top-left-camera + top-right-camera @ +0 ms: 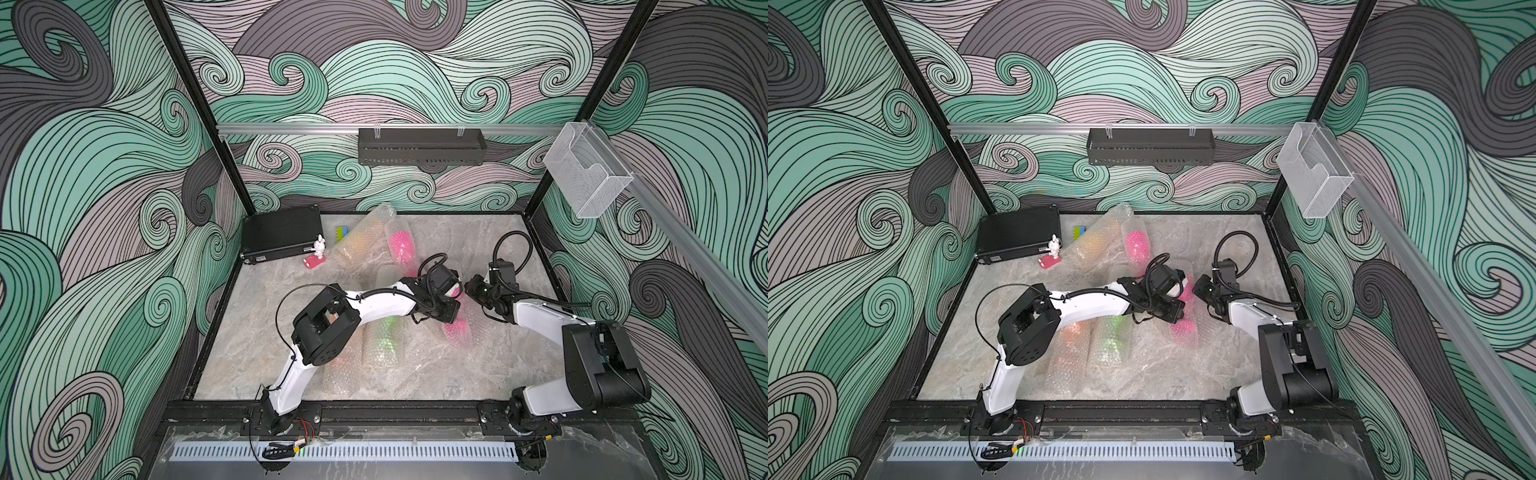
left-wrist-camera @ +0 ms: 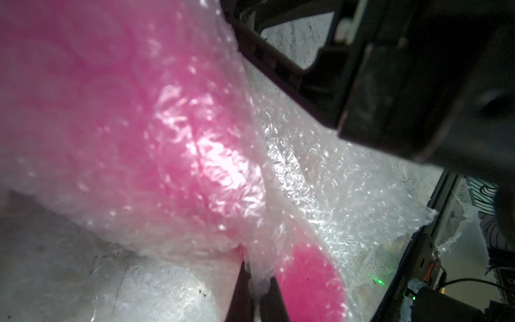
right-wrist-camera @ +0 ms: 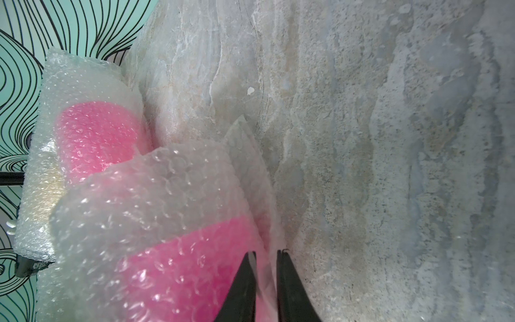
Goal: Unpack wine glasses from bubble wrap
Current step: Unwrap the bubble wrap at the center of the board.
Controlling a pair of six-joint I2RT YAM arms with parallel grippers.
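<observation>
Left wrist view: left end effector (image 2: pixel 257 271) closed, pinching a bunched bit of the clear bubble-wrap sleeve (image 2: pixel 320 172) that covers a magenta plastic goblet (image 2: pixel 117 117); the goblet is fully inside the wrap. Right wrist view: right end effector (image 3: pixel 266 252) has its jaws nearly together, with a thin clear flap of the same sleeve between the fingers. A slit of gap shows, so I cannot tell if it actually clamps. In both top views this wrapped goblet sits centre-right on the grey marble-look tabletop (image 1: pixel 478 374), between the two end effectors, which reach it from opposite sides. A second magenta goblet (image 1: pixel 401 245), also in bubble wrap, lies farther back, just beside a wrapped orange goblet (image 1: pixel 357 245). A wrapped lime green goblet (image 1: pixel 388 332) lies nearer the front, partly under the left arm. A black hard case (image 1: pixel 282 239) sits in the back-left corner. A white rabbit figurine on a pink base (image 1: pixel 318 251) stands just in front of it. A small green-and-blue block (image 1: pixel 343 233) lies between the case and the back wraps.
</observation>
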